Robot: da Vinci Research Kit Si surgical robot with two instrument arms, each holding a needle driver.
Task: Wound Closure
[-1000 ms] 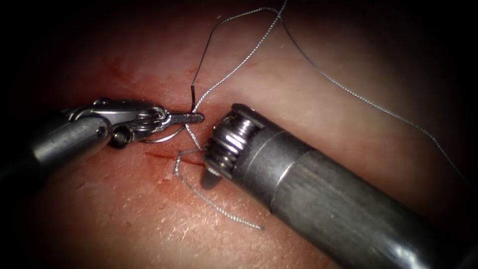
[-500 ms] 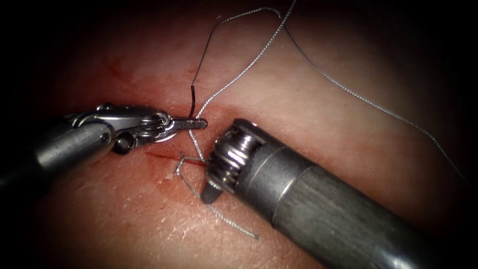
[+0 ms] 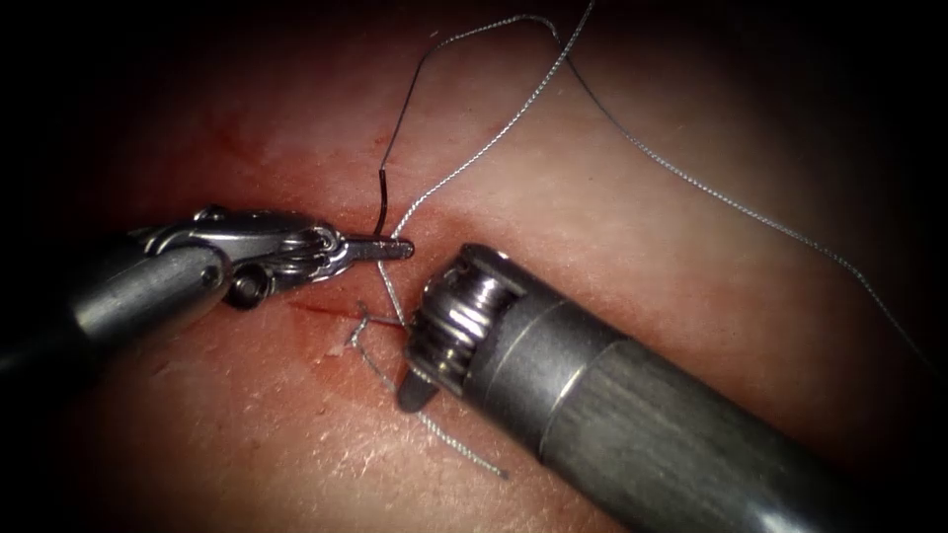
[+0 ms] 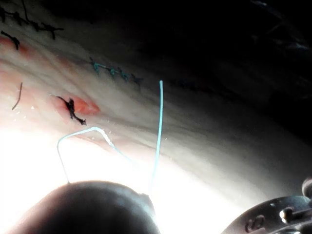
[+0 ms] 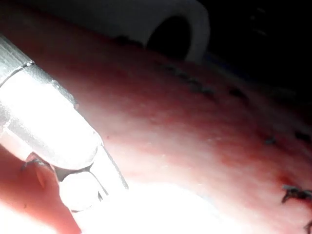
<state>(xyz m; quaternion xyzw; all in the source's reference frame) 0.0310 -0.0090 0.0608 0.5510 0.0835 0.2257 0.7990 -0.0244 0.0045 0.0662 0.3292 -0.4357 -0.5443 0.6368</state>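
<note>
In the endoscope view my left tool (image 3: 390, 248) comes in from the left, its jaws shut on the dark curved needle (image 3: 379, 202) close to the tail end. That end stands up above the jaws, and the rest of the curve is hidden under the tool. My right tool (image 3: 415, 390) points down at the tissue (image 3: 612, 207) just right of the short red cut (image 3: 321, 310). Thread (image 3: 464, 148) runs from the needle's tail up in a loop and back down into the cut, where strands cross (image 3: 370, 321). A short free tail (image 3: 459, 449) passes under the right tool's tip.
The right tool's thick shaft (image 3: 671, 424) covers the lower right of the tissue. A long strand (image 3: 731, 202) trails off to the right. Dark older stitches (image 4: 72, 108) and pale thread (image 4: 158, 122) show in the left wrist view. The right wrist view shows more stitches (image 5: 292, 192) and a white tube (image 5: 180, 29).
My left tool has shifted slightly right and down with the needle, and the arc seen beneath it has gone out of sight. The right tool edged downward; the free tail shifted left.
</note>
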